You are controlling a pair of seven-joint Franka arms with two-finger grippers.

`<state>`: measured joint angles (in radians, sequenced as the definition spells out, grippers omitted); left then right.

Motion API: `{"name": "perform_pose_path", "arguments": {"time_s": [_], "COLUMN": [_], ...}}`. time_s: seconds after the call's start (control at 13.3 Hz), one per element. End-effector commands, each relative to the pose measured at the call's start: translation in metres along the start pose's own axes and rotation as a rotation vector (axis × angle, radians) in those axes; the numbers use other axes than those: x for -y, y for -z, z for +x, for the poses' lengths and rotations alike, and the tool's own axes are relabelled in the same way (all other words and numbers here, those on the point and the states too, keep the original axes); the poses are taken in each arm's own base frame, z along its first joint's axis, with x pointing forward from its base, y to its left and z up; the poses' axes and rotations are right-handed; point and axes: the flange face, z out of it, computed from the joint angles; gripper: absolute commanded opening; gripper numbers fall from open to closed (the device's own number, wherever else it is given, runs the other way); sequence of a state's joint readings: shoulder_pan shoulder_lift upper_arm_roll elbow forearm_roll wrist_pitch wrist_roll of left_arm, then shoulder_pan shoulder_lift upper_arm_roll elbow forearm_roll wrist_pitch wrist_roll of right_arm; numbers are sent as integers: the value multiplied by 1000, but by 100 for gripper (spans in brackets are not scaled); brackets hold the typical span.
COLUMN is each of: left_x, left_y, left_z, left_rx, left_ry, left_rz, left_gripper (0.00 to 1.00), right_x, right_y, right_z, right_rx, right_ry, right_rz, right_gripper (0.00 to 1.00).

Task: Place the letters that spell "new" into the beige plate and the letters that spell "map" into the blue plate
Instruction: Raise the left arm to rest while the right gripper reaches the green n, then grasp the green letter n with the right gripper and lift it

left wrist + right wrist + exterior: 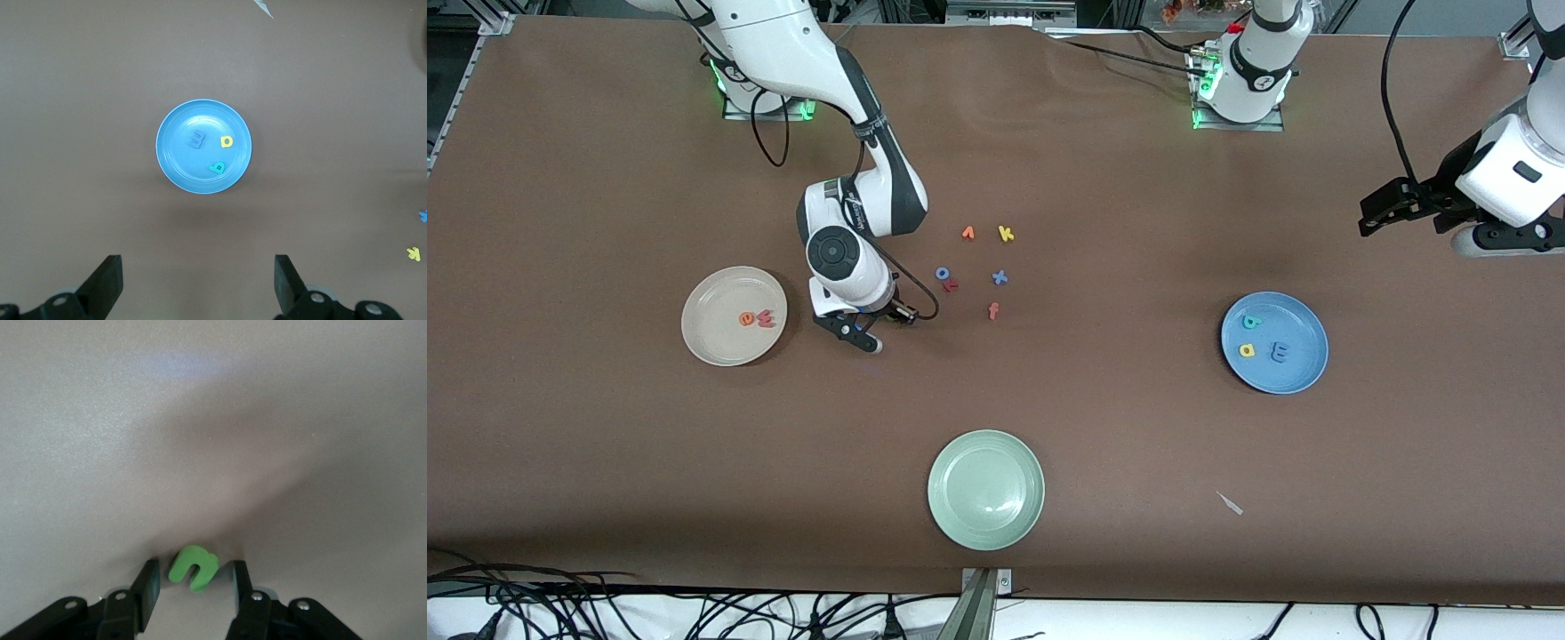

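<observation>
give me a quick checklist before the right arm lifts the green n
1. green n between the right gripper fingers: ok, it lies on the table with a finger on each side.
2. Grip closed on the n: not ok, gaps still show on both sides.
3. beige plate ready: ok, it holds the orange e and pink w, with bare room left.
4. blue plate done: ok, m, a and p lie in it.
5. left gripper out of the way: ok, open, waiting high over the blue plate's end of the table.
</observation>
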<state>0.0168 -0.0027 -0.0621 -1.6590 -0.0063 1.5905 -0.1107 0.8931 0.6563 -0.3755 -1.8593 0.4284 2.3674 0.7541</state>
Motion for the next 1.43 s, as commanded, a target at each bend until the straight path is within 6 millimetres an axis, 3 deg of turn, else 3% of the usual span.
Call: {"name": "perform_pose_path", "arguments": {"time_s": [0.0,0.45,1.13,1.21,1.36], "left_x": [-3,-3,-2,-2,-2], "left_y": [10,15,16,16,17], "left_z": [2,1,-5,-5,-5], "left_rx": [1,1,39,40,39], "left_ry": [-21,-26,-25,-25,-25], "left_rz": [-21,-21,-17,-17,-17], "left_gripper": [100,100,100,100,100], "right_x": [0,0,7,8,6], "right_y": [-3,-3,12,15,16], "right_z": [-4,-4,-8,-7,-5], "right_rx": [10,22,66,71,79], "right_ry": [-13,-24,-6,-1,31], "right_rz": [14,26,10,9,-1], "right_gripper": [39,23,24,28,52]}}
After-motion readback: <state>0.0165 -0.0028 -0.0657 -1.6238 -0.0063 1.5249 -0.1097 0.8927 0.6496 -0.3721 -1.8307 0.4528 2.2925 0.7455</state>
